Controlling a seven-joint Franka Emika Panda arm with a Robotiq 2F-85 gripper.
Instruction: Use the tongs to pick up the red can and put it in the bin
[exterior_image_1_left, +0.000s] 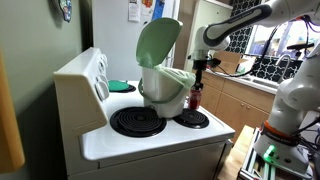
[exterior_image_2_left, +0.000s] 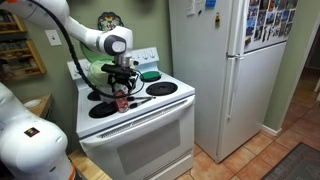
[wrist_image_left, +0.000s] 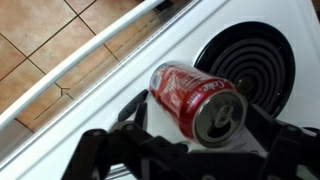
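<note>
A: Tongs (wrist_image_left: 133, 108) lie beside the red can (wrist_image_left: 190, 95). It stands upright, top end toward the wrist camera, on the white stove (exterior_image_1_left: 150, 142) beside a coil burner (wrist_image_left: 255, 55).
B: Gripper (exterior_image_1_left: 199, 70) looks open. Can is probably light, thin-walled and slick, so a gentle mid-body hold suits.
A: Bin (exterior_image_1_left: 165, 98)?
B: Just left of the can in an exterior view. Green lid (exterior_image_1_left: 158, 42) up, liner over the rim. Contents not visible.
</note>
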